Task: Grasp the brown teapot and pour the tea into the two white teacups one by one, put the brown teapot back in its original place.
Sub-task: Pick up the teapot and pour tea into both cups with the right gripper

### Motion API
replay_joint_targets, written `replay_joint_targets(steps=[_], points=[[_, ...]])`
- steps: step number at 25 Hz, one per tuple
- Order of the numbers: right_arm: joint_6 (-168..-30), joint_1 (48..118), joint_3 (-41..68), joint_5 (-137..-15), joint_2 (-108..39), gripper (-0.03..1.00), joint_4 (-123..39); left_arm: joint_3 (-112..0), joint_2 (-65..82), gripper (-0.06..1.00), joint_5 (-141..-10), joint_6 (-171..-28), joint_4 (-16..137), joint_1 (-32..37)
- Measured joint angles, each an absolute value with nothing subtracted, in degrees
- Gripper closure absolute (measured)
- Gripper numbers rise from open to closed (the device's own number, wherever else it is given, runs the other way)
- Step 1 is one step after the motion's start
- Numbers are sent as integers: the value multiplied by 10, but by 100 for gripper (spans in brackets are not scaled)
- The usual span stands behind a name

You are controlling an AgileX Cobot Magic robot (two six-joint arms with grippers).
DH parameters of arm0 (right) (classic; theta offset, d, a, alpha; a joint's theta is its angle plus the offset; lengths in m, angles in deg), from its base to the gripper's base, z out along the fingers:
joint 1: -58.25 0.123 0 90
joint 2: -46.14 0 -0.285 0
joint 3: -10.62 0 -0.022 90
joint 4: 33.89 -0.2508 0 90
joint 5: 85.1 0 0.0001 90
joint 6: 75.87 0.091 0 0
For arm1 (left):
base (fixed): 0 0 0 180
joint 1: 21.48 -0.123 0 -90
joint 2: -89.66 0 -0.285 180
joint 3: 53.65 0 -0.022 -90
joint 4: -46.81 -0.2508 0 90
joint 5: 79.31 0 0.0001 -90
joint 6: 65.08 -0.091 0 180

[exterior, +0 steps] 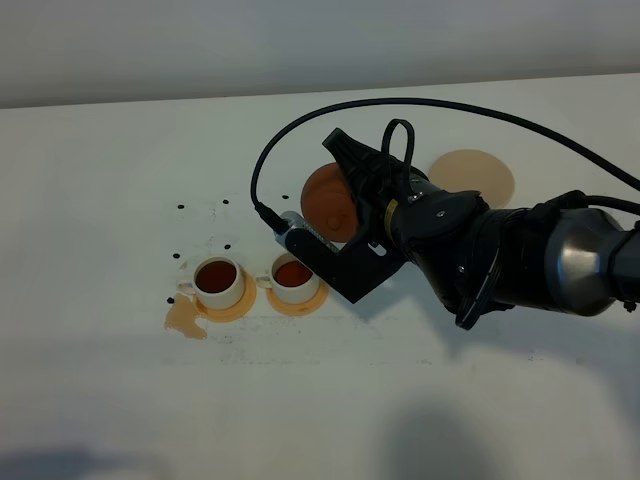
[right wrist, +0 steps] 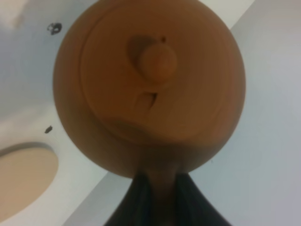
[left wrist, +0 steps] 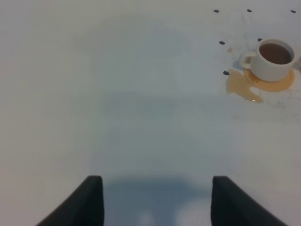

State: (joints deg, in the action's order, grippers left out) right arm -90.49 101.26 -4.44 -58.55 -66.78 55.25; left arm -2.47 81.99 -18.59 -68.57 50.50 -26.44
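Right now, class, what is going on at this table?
The right tool is shut on the handle of the teapot, holding it above the table behind the two teacups. Both cups hold tea and sit on orange coasters. A puddle of tea lies beside the left cup. The cream saucer stands bare further back. The left tool is open over bare table, holding nothing.

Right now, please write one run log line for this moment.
right gripper: shut on round brown clay teapot | left gripper: open | two white ceramic teacups: filled | pale saucer: bare
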Motion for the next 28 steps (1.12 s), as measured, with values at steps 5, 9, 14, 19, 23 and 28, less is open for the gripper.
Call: replay_joint_targets(steps=[5, 9, 14, 19, 23, 28], points=[[-905, 1013, -44, -585, -668, 85, 554, -25, 820, 44, -186, -686, 505, -264], [-905, 1013, -44, -585, -668, 85, 558, -25, 820, 44, -186, -686, 505, -264], [-905, 1013, -44, -584, -668, 85, 568, -25, 820, 44, -186, -686, 505, -264], [-905, 1013, -44, -584, -668, 85, 573, -25, 820, 44, -186, -686, 505, -264], [-905, 1013, -44, -584, -668, 85, 581, -25, 820, 44, -186, -686, 505, -264], [-905, 1013, -44, -582, -668, 85, 584, -25, 820, 44, -186, -686, 505, -264]])
